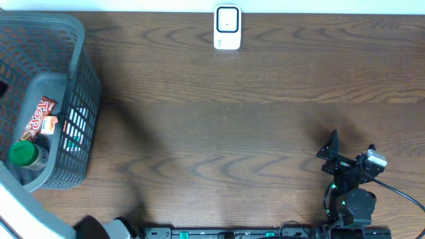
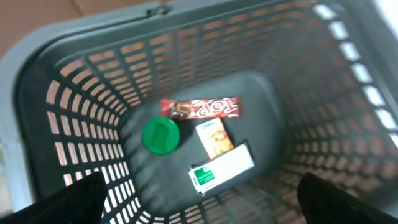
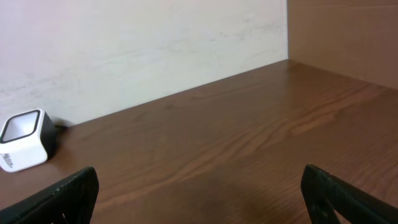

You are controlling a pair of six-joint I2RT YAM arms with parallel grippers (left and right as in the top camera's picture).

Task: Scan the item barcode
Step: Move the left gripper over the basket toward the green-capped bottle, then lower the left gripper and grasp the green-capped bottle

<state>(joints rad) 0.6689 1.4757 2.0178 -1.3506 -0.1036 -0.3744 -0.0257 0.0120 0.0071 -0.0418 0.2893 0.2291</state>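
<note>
Lying in basket (image 2: pixel 81 93), red bar (image 2: pixel 200 107) reading TOP, left fingers (image 2: pixel 74 202), right fingers (image 3: pixel 65 196) spread, empty.

Overhead: fixed, high, looking straight down on the whole brown wood-grain table (image 1: pixel 232 119). Left wrist: close, steeply down into grey slatted plastic basket (image 2: pixel 280 56) (shared with overhead, at the table's left end). Right wrist: low, level across the tabletop toward pale back wall (image 3: pixel 143 43); shares white box-shaped barcode scanner (image 3: pixel 22 140) with overhead.
</note>
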